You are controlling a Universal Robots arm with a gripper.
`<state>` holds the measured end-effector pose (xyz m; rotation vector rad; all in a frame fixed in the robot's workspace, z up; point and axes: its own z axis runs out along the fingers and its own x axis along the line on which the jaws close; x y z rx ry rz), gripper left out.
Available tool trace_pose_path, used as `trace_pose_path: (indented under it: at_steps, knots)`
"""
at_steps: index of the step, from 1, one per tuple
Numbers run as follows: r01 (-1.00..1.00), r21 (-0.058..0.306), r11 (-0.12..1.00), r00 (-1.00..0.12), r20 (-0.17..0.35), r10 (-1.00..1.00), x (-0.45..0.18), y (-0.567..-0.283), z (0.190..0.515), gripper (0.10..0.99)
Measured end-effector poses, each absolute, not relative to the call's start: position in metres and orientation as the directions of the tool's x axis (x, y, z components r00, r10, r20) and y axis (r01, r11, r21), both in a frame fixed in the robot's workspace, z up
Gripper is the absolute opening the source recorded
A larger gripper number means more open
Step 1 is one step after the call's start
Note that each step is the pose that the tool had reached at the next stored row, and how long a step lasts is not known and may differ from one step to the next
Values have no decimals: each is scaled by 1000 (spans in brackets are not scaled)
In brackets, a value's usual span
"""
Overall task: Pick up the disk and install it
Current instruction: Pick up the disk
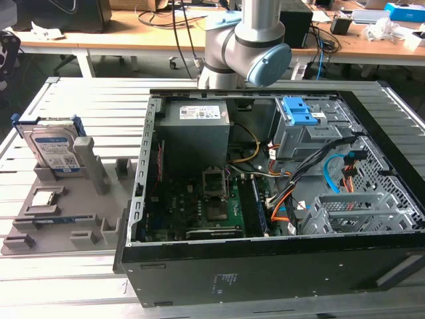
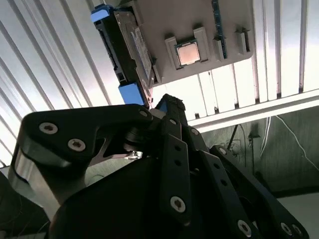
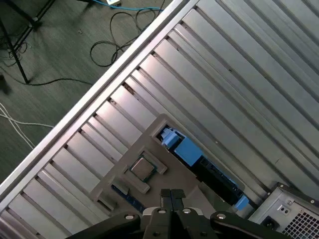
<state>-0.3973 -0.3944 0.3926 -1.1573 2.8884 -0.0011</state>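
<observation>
You are working on the slatted metal table (image 1: 80, 100). The open computer case (image 1: 279, 266) is taking most of its right part in the exterior view. The arm (image 1: 242, 46) is standing over the far wall of this case.

On the exterior view's left, just beside the case, the grey fixture (image 1: 70, 216) is lying flat. The disk (image 1: 56, 146) is standing on its edge in the far part of the fixture. It is leaning back a little, with a grey post (image 1: 87, 163) just to its right. The small square chip (image 1: 43, 198) is resting nearer on the same fixture, apart from the disk. In the far right of the case, the blue-fronted drive cage (image 1: 302, 123) is sitting.

I judge that you are at the very beginning: the pick-up is not yet made and nothing is touching the disk. This step is asking for jaws parted wider than the thin body of the disk. It is also asking for a straight descent onto its upper edge, clear of the post and the chip.

In the first wrist view, the gripper (image 3: 170, 195) is hanging well above the fixture. Its two fingertips (image 3: 164, 195) are pressing together, so it is clenched and carrying nothing.
</observation>
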Motion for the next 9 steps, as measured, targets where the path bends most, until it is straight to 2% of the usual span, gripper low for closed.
trace_pose_path:
  at_steps: [9]
  knots:
    - [-767,-12,641,-641,-28,-767,-397,-394,393,102]
